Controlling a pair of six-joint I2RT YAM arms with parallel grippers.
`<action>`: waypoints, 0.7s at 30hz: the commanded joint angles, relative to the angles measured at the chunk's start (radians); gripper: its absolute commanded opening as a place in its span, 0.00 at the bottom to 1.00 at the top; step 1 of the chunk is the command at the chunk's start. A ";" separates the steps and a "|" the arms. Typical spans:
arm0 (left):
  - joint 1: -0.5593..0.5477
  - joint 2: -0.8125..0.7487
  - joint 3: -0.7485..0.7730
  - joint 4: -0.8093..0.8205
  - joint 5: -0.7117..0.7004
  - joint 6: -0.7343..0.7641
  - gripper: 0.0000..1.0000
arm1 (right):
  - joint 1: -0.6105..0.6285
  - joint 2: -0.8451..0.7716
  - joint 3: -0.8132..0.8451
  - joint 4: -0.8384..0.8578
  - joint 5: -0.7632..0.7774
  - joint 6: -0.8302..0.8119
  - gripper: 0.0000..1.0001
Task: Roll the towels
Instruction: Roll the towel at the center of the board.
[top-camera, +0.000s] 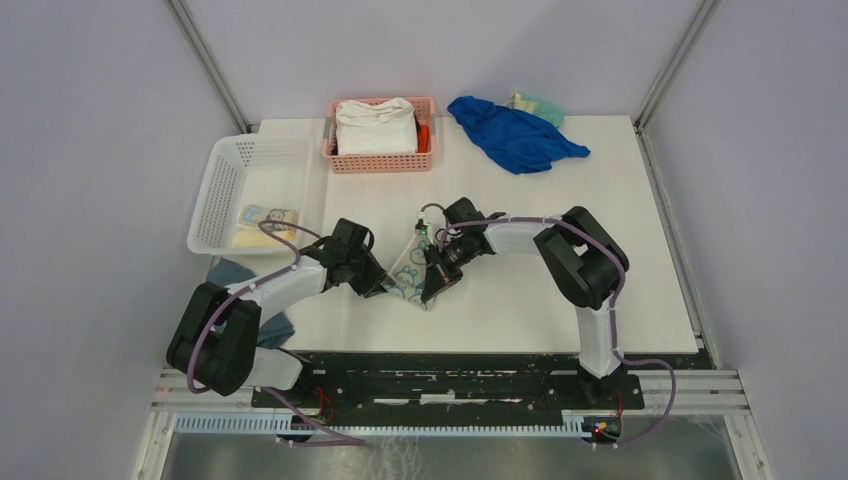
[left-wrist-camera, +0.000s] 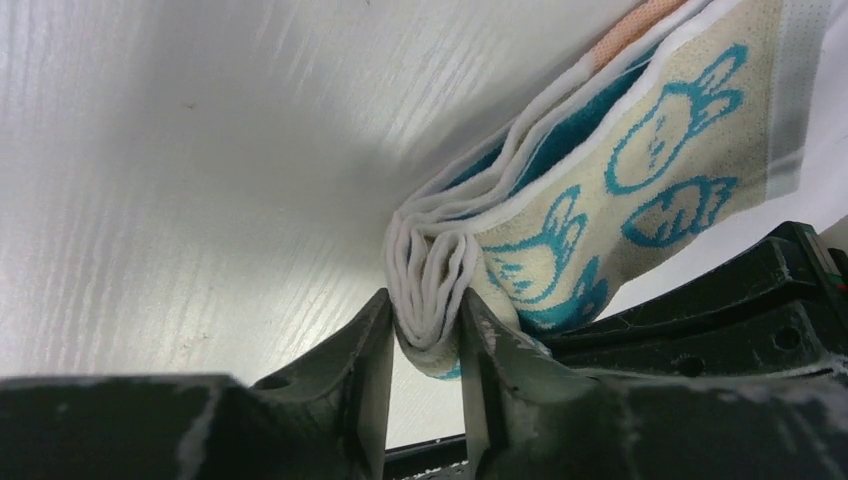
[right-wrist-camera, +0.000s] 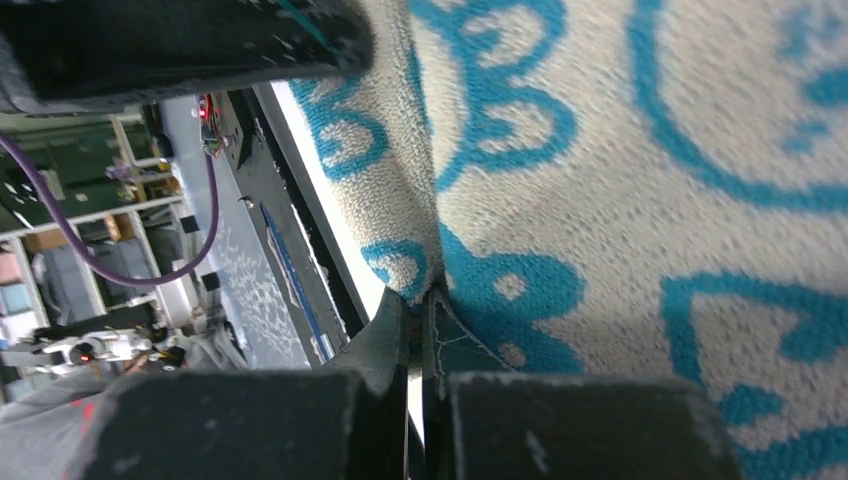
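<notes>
Pinching a stack of folded layers at one end, the left gripper (left-wrist-camera: 425, 318) has its two dark fingers pressed against both sides of the pale towel with blue cartoon rabbit faces (top-camera: 408, 268), parted only by the thickness of the folds. The right gripper (right-wrist-camera: 418, 305) holds the opposite end of the same towel, its fingers closed almost together on a thin edge of the cloth. Between the two, the towel hangs bunched near the middle of the white bench (top-camera: 520, 290), somewhat toward the near edge; whether its lowest part touches the surface I cannot tell. A white plastic mesh basket (top-camera: 225, 165) sits at the far left corner, overhanging the left edge. In it lie a plain yellow towel (top-camera: 248, 240) and, just beside it, a beige towel with small coloured markings (top-camera: 266, 214) too small to read. A pink plastic basket (top-camera: 380, 163) at the far edge holds a thick white folded cloth (top-camera: 375, 128). A crumpled blue cloth (top-camera: 512, 135) lies toward the far right corner.
</notes>
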 joint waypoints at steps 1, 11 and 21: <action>0.022 0.004 0.036 -0.035 -0.038 0.066 0.42 | -0.058 0.033 -0.044 0.014 -0.045 0.058 0.01; 0.064 -0.180 -0.068 0.056 -0.036 0.043 0.73 | -0.122 0.145 -0.026 0.059 -0.099 0.162 0.01; 0.065 -0.369 -0.300 0.284 0.096 0.030 0.75 | -0.133 0.196 0.029 0.022 -0.113 0.202 0.01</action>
